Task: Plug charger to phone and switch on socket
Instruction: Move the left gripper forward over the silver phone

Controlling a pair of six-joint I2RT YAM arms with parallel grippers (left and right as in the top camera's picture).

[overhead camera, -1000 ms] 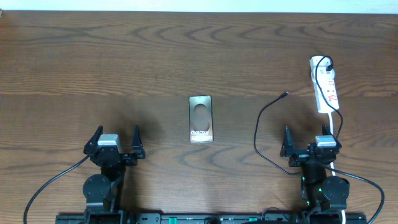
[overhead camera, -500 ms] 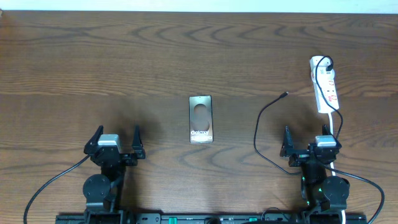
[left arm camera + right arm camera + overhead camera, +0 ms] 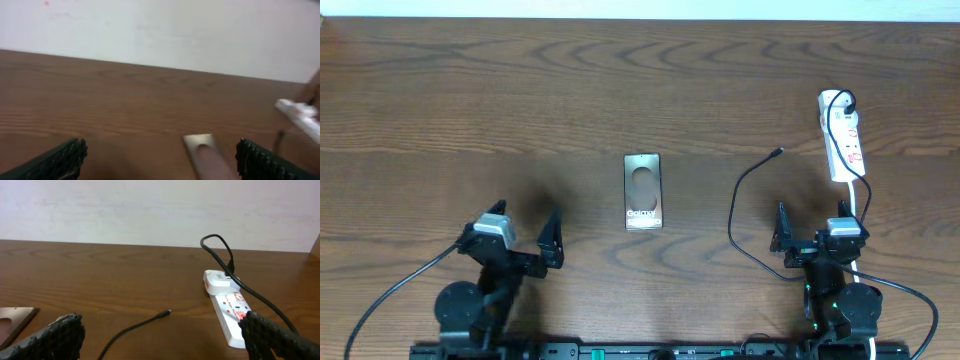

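The phone (image 3: 643, 191) lies flat at the table's middle, grey-gold face up with "Galaxy" lettering; it also shows blurred in the left wrist view (image 3: 202, 147). The charger's thin black cable (image 3: 734, 215) curves across the right side, its loose connector (image 3: 778, 152) lying on the wood, and its black plug (image 3: 845, 101) sits in the far end of the white socket strip (image 3: 845, 140). In the right wrist view the connector (image 3: 165, 313) lies left of the socket (image 3: 230, 307). My left gripper (image 3: 517, 232) is open and empty, left of the phone. My right gripper (image 3: 814, 232) is open and empty, near the cable.
The socket's white cord (image 3: 861, 205) runs down the right side past my right arm. Thicker black robot cables (image 3: 390, 300) trail at the front corners. A pale wall (image 3: 150, 210) stands behind the table's far edge.
My left gripper has turned a little to the right, toward the phone, and shifted slightly. The right arm, phone, charger and socket have not moved.
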